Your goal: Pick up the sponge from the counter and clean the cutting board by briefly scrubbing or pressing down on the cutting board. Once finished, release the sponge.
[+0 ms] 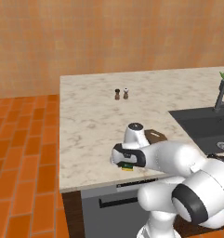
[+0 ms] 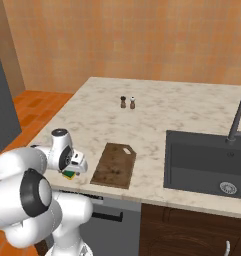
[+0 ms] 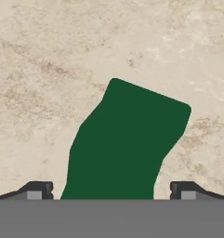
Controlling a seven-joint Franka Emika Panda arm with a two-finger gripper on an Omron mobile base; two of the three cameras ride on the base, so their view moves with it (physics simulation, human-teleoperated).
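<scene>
Hand wide over sponge; right base view adds cutting board just right, on tabletop.

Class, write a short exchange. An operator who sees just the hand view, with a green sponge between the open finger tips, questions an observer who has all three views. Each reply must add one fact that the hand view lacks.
Operator: My open tool is over the sponge on the counter. Where is the cutting board?
Observer: The cutting board lies to the sponge's right in the right base view, apart from it, near the counter's front edge.
Operator: What lies beyond the board?
Observer: A dark sink, set into the counter further right.
Operator: Anything else nearby?
Observer: Two small shakers stand farther back, toward the wall.
</scene>
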